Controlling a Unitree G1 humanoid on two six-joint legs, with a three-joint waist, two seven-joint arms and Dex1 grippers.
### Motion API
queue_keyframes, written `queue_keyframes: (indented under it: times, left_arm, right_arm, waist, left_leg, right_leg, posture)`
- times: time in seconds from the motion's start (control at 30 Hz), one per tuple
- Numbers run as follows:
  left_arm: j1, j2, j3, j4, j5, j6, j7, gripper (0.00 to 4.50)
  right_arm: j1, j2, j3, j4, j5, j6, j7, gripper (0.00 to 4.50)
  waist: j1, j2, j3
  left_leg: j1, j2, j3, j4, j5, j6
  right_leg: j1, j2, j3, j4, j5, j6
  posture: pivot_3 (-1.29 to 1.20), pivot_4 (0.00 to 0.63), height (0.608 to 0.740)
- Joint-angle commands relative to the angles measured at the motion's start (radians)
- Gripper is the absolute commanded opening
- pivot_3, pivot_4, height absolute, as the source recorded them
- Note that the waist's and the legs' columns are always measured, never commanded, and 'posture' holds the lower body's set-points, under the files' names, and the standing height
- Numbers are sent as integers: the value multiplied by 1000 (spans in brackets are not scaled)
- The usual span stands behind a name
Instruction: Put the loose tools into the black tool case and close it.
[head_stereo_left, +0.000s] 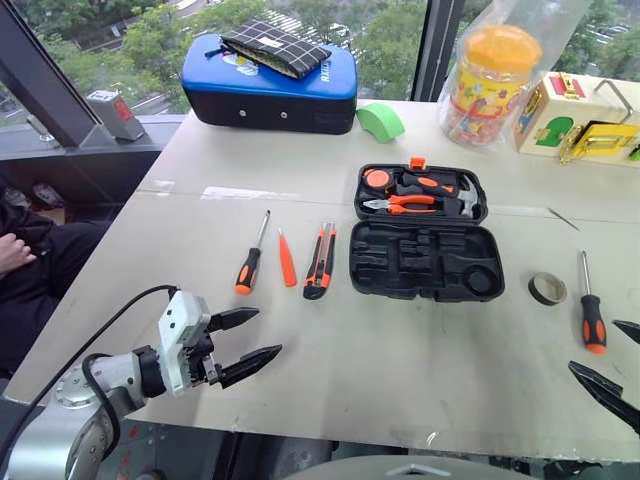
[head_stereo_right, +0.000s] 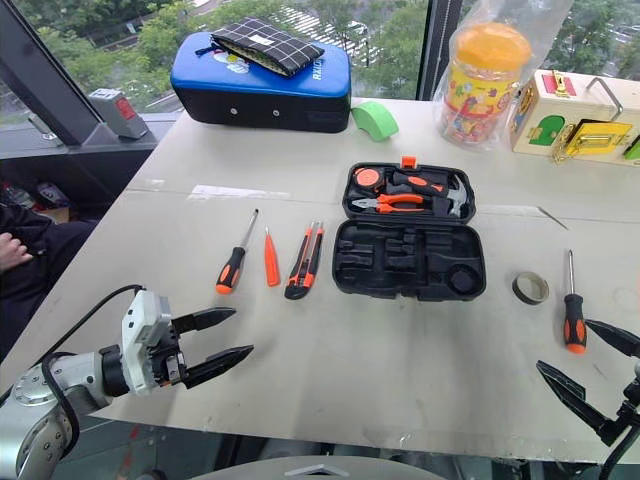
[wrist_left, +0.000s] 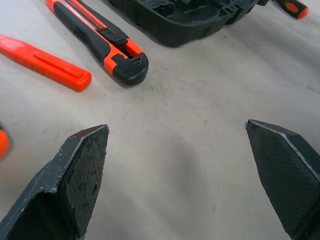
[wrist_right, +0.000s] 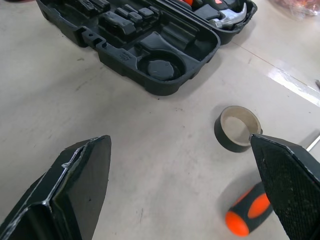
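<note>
The left hand (head_stereo_left: 243, 343) hovers low over the pale surface (head_stereo_left: 380, 360), its fingers apart and empty. Beyond it lie one screwdriver (head_stereo_left: 249, 262), one thin pointed tool (head_stereo_left: 286, 259) and one knife (head_stereo_left: 320, 261). In the middle the black moulded case (head_stereo_left: 424, 262) lies open. Right of it are one tape roll (head_stereo_left: 547, 288) and a second screwdriver (head_stereo_left: 592, 312), just beside the right hand (head_stereo_right: 588, 367), also apart.

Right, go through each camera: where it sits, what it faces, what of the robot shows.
Left eye: on the head, looking down over the table at the open black tool case; left gripper low on the left.
Right eye: same scene; right gripper at the right edge.
Left wrist: along its open jaws toward the utility knife.
Right wrist: along its open jaws toward the tape roll.
Both wrist views share the case.
</note>
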Motion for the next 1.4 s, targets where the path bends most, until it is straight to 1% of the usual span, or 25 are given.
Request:
queue_keyframes:
  times: [0.03, 0.13, 0.2, 0.23, 0.27, 0.33, 0.43, 0.5, 0.57, 0.6, 0.67, 0.73, 0.77, 0.8, 0.83, 0.87, 0.93, 1.0, 1.03, 1.1, 1.13, 1.2, 1.27, 1.33, 1.4]
  left_arm:
    - [-64, -49, 21, -25, -4, 6, 108, 4443]
    - [-196, -168, 39, -21, -29, 83, 355, 4443]
    - [-261, -227, 68, -49, -30, 160, 523, 4443]
    - [-302, -252, 75, -64, -7, 209, 628, 4443]
    - [-357, -268, 81, -80, 17, 308, 753, 4443]
    - [-423, -278, 80, -97, 55, 425, 894, 4443]
    - [-481, -285, 34, -92, 98, 519, 980, 4443]
    - [-503, -287, 3, -73, 119, 545, 996, 4443]
    - [-506, -279, -60, -10, 157, 558, 986, 4443]
    - [-502, -273, -81, 8, 174, 558, 980, 4211]
    - [-489, -271, -100, 18, 176, 560, 954, 3608]
    - [-481, -268, -109, 21, 179, 548, 932, 2671]
    - [-479, -269, -108, 22, 182, 544, 927, 2085]
    - [-475, -267, -106, 23, 187, 539, 919, 1671]
    - [-471, -257, -111, 26, 195, 525, 902, 1153]
    - [-468, -253, -106, 32, 200, 505, 888, 846]
    - [-471, -244, -93, 42, 196, 454, 842, 831]
    - [-523, -236, -62, 43, 135, 361, 720, 830]
    - [-554, -211, -67, 50, 114, 322, 639, 830]
    - [-618, -144, -103, 74, 59, 319, 465, 830]
    - [-654, -97, -154, 95, 63, 290, 357, 830]
    - [-763, -13, -299, 186, 139, 180, 147, 830]
    - [-926, 21, -492, 362, 327, -27, -6, 830]
    - [-1079, -15, -629, 533, 445, -149, -105, 830]
    - [-1205, -93, -685, 711, 502, -238, -133, 830]
  right_arm:
    - [-41, -27, 5, -42, 29, 17, -28, 4500]
    - [-132, -56, 44, -78, 71, 50, -73, 4500]
    - [-198, -54, 54, -84, 122, 76, -114, 4500]
    - [-219, -69, 62, -90, 154, 90, -104, 4500]
    - [-242, -94, 73, -102, 185, 105, -85, 4500]
    - [-265, -131, 88, -120, 222, 126, -59, 4500]
    - [-288, -181, 119, -144, 235, 139, -25, 4500]
    - [-306, -195, 139, -154, 235, 141, -27, 4500]
    - [-329, -200, 166, -145, 225, 136, -23, 4500]
    - [-334, -201, 174, -139, 218, 133, -15, 4500]
    - [-332, -194, 179, -126, 205, 124, -1, 4500]
    - [-327, -185, 182, -114, 192, 112, 11, 4500]
    - [-324, -180, 184, -110, 183, 105, 16, 4500]
    - [-320, -176, 186, -110, 178, 100, 17, 4500]
    - [-318, -171, 188, -109, 175, 96, 18, 4500]
    - [-314, -165, 188, -108, 172, 91, 20, 4500]
    - [-304, -152, 188, -110, 165, 80, 20, 4500]
    - [-285, -128, 181, -113, 154, 64, 15, 4500]
    - [-276, -116, 176, -117, 152, 58, 10, 4500]
    - [-258, -97, 168, -125, 148, 52, -2, 4500]
    - [-247, -86, 161, -128, 146, 49, -10, 4500]
    - [-219, -58, 139, -135, 148, 42, -34, 4500]
    - [-185, -27, 109, -146, 148, 34, -57, 4500]
    - [-150, -1, 77, -153, 155, 32, -73, 4500]
    - [-124, 13, 56, -160, 157, 28, -83, 4500]
  waist:
    - [-1, 0, 0]
    - [1, 1, 1]
    - [0, -2, -1]
    - [0, -3, -2]
    - [0, -4, -2]
    - [1, -5, -1]
    - [0, -5, -2]
    - [0, -5, -2]
    - [0, -5, -2]
    - [0, -5, -2]
    - [0, -5, -2]
    - [0, -6, -2]
    - [0, -6, -2]
    - [0, -6, -2]
    - [1, -6, -2]
    - [0, -6, -2]
    - [0, -6, -2]
    - [3, -6, -2]
    - [4, -6, -2]
    - [5, -7, -1]
    - [6, -7, -1]
    - [8, -5, -1]
    - [5, 1, -3]
    - [7, 1, -3]
    - [-1, -1, -1]
  left_leg:
    - [0, 0, 0, 0, 0, 0]
    - [0, -1, 2, 4, 0, 0]
    - [0, -1, 2, 8, 0, 0]
    - [0, 0, 1, 9, 0, 0]
    - [0, 0, 0, 9, 0, 0]
    - [-1, -1, -2, 10, 0, 0]
    - [-1, -1, -3, 10, 0, 0]
    - [-1, -1, -3, 10, 0, 0]
    - [-1, 0, -3, 10, 0, 0]
    - [-1, -1, -3, 10, 0, 0]
    - [-1, -1, -2, 10, 0, 0]
    - [-1, -1, -2, 11, 0, 0]
    - [-1, -1, -3, 11, 0, 0]
    - [-1, -1, -2, 11, 0, 0]
    - [-1, -1, -2, 11, 0, 0]
    - [-1, -1, -2, 11, 0, 0]
    - [-1, -1, -3, 11, 0, 0]
    - [-1, -1, -3, 11, 0, 0]
    - [-1, -1, -3, 11, 0, 0]
    - [-2, -1, -4, 11, 0, 0]
    - [-2, -1, -4, 11, 0, 0]
    - [-2, -3, -4, 11, 1, -1]
    - [-1, -6, -2, 11, 1, -1]
    - [0, -8, -1, 11, 1, 0]
    - [-1, -10, -3, 11, 1, 1]
  right_leg:
    - [0, 0, 0, 0, 0, 0]
    - [1, -1, 1, 1, 0, 0]
    - [1, 0, 1, 4, 1, 1]
    - [1, 1, 1, 4, 1, 1]
    - [2, 2, 0, 5, 1, 2]
    - [1, 3, -1, 5, 2, 3]
    - [1, 5, -2, 6, 2, 4]
    - [1, 9, -2, 6, 1, 4]
    - [1, 9, -2, 6, 1, 4]
    - [1, 9, -1, 6, 1, 4]
    - [1, 9, -1, 6, 1, 4]
    - [1, 9, -1, 6, 1, 4]
    - [1, 9, -1, 6, 1, 4]
    - [1, 9, 0, 6, 1, 4]
    - [1, 8, 0, 6, 1, 4]
    - [1, 7, 0, 6, 1, 4]
    - [1, 5, -1, 6, 1, 4]
    - [1, 4, -1, 6, 1, 4]
    - [1, 4, -2, 6, 1, 4]
    - [1, 3, -3, 6, 1, 4]
    - [1, 3, -3, 6, 1, 4]
    - [1, 4, -5, 6, 1, 3]
    - [3, 5, -6, 5, 1, 4]
    - [4, 5, -6, 5, 1, 4]
    - [5, 6, -7, 5, 1, 4]
  posture:
    - [0, 150, 740]
    - [0, 150, 740]
    - [0, 150, 740]
    - [0, 150, 740]
    - [0, 150, 740]
    - [0, 150, 740]
    - [0, 150, 740]
    - [0, 150, 740]
    - [0, 150, 740]
    - [0, 150, 740]
    - [0, 150, 740]
    - [0, 150, 740]
    - [0, 150, 740]
    - [0, 150, 740]
    - [0, 150, 740]
    - [0, 150, 740]
    - [0, 150, 740]
    - [0, 150, 740]
    - [0, 150, 740]
    - [0, 150, 740]
    - [0, 150, 740]
    - [0, 150, 740]
    - [0, 150, 740]
    - [0, 150, 740]
    - [0, 150, 740]
